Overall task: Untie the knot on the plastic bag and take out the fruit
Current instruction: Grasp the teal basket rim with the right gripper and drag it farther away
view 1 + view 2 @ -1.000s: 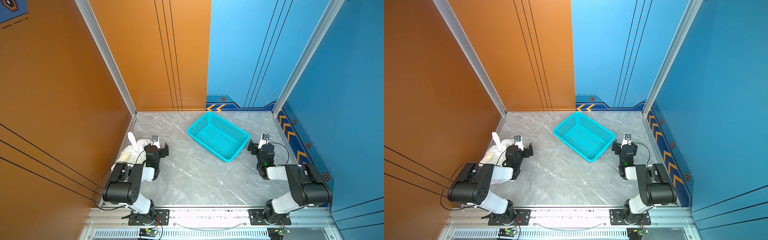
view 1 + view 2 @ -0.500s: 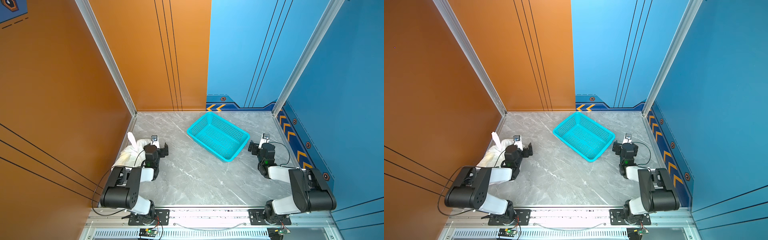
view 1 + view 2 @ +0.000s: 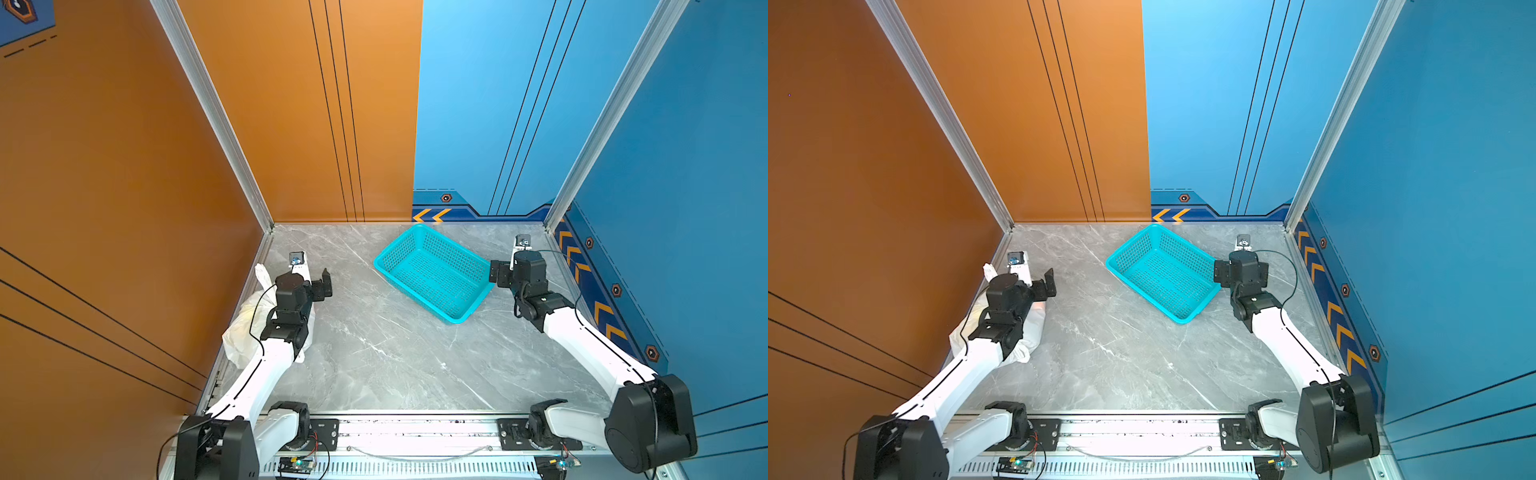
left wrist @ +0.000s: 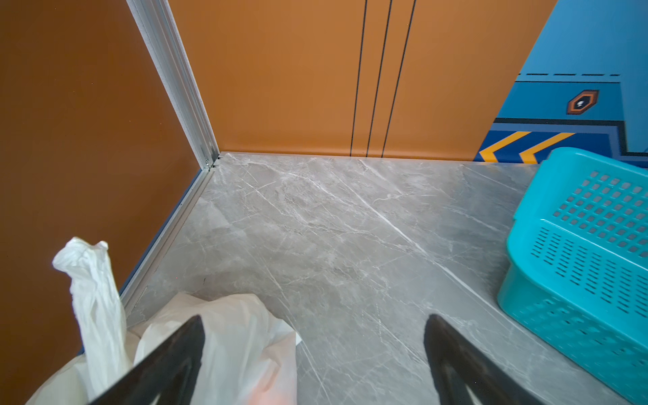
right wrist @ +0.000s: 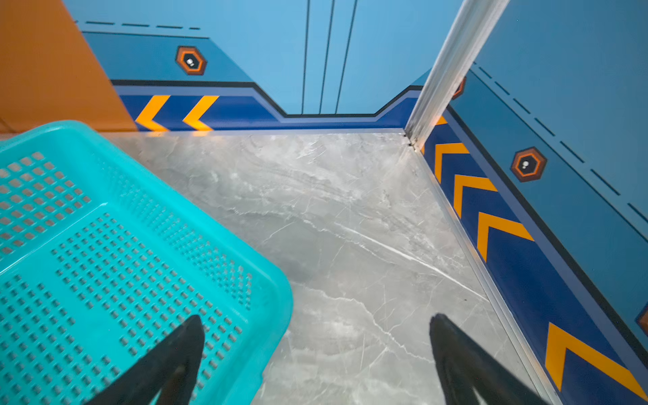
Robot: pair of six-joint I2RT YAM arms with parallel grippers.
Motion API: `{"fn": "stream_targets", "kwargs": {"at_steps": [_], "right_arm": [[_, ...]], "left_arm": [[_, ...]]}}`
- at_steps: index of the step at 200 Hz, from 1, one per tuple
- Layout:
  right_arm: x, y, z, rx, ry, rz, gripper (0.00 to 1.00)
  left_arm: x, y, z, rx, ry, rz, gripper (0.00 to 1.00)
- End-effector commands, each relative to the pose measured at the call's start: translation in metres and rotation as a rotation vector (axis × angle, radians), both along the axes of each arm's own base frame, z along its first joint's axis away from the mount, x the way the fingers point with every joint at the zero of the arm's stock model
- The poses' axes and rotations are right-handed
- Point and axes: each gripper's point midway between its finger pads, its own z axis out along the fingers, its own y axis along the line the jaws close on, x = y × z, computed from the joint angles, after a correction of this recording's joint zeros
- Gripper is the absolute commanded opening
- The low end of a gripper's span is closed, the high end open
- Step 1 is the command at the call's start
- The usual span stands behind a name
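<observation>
A teal perforated plastic basket sits askew on the grey marble-patterned worktop, near the blue back wall.

Both arms stretched out, raising their grippers. The left elbow and right elbow sank toward the front rail. The left gripper edged slightly toward the back wall. The right gripper went farther that way, alongside the basket.

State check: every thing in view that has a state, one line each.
plastic bag, closed, bulging
knot, tied, tail upright
fruit, inside bag, only an orange tint shows through
basket, upright, empty
left gripper, open, holding nothing
right gripper, open, holding nothing
</observation>
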Motion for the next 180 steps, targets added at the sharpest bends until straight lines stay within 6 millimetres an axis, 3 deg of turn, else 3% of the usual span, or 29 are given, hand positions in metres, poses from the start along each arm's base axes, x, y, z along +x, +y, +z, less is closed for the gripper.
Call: {"fn": "stream_targets", "kwargs": {"at_steps": [1,18,48,76,110,180], "right_arm": [[-0.022,0.034,0.010,-0.011,0.111,0.135,1.00],[-0.027,0.082,0.017,0.004,0.162,0.297,1.00],[-0.044,0.170,0.009,0.031,0.285,0.567,1.00],[-0.051,0.220,-0.014,0.017,0.378,0.682,1.00],[-0.052,0.251,-0.049,-0.069,0.487,0.717,0.91],[-0.038,0.256,-0.095,-0.151,0.571,0.662,0.72]], "left_arm": [[-0.018,-0.017,-0.007,-0.063,0.125,-0.041,0.98],[-0.024,-0.030,-0.007,-0.137,0.161,-0.074,0.98],[-0.029,-0.052,-0.011,-0.223,0.204,-0.120,0.98],[-0.033,-0.068,-0.016,-0.255,0.228,-0.157,0.98],[-0.038,-0.079,-0.020,-0.279,0.243,-0.187,0.98],[-0.040,-0.087,-0.023,-0.274,0.255,-0.206,0.98]]}}
